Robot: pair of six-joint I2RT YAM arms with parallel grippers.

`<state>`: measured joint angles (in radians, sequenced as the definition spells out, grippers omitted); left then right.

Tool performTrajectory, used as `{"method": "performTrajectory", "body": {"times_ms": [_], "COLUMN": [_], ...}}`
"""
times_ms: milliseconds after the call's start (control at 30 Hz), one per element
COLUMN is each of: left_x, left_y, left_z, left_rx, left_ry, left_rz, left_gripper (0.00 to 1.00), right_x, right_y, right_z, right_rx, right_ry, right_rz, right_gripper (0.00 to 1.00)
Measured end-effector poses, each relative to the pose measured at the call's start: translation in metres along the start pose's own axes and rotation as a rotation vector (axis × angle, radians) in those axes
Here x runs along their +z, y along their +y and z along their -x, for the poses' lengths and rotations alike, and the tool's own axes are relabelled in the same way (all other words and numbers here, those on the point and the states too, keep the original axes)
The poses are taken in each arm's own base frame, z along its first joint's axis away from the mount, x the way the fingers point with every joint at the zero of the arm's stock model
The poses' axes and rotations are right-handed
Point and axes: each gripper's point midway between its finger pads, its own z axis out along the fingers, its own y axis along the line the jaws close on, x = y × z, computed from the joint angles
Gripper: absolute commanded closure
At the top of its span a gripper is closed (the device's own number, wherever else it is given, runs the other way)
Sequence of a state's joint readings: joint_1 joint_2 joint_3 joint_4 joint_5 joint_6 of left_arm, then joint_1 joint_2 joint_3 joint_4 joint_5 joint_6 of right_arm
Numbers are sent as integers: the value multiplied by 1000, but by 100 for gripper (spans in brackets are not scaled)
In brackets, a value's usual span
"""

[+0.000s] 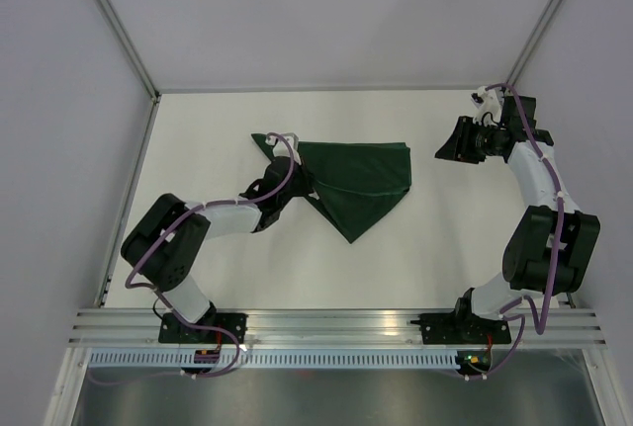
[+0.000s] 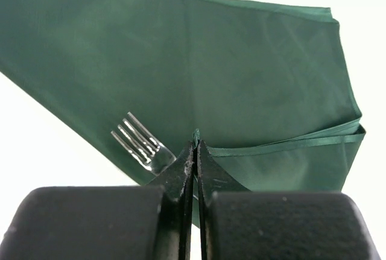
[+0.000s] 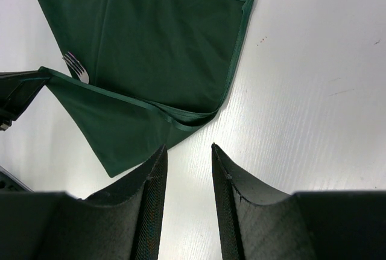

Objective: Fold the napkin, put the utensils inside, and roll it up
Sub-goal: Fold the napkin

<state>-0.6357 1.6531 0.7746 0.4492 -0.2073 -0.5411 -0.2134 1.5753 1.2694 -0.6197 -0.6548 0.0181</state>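
From above, the dark green napkin [image 1: 361, 177] lies folded near the middle of the white desk [image 1: 297, 273]; the left end effector [image 1: 302, 186] sits at the napkin's left edge, over the cloth; the right end effector [image 1: 461, 139] hangs over bare desk, well apart from the napkin on its right side.

In the left wrist view, the left fingers [image 2: 181, 172] are pressed together, clamped on a pinched edge of the napkin; just to their left the silver tines of the fork [image 2: 137, 143] stick out from under the cloth; its handle is hidden.

In the right wrist view, the right fingers [image 3: 151, 181] stand apart with only desk between them; the napkin lies beyond them, layered, its lower flap drawn to a point at the left end effector; the fork tines show beside that point.
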Motion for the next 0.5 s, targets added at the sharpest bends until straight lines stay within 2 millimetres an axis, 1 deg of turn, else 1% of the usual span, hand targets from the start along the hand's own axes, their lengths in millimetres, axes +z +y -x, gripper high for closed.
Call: {"method": "performTrajectory", "body": {"times_ms": [200,500], "left_x": [7,9], "left_y": [12,19], "left_z": [-11,-9], "left_rx": [-27,-48], "left_ry": [37,41], "left_rz": [17,23], "left_gripper": [98,98], "right_x": [0,0], "right_y": [0,0], "right_z": [0,-1], "right_rx": [1,1], "right_ry": [1,2], "right_rz": [0,1], "right_gripper": [59,59]}}
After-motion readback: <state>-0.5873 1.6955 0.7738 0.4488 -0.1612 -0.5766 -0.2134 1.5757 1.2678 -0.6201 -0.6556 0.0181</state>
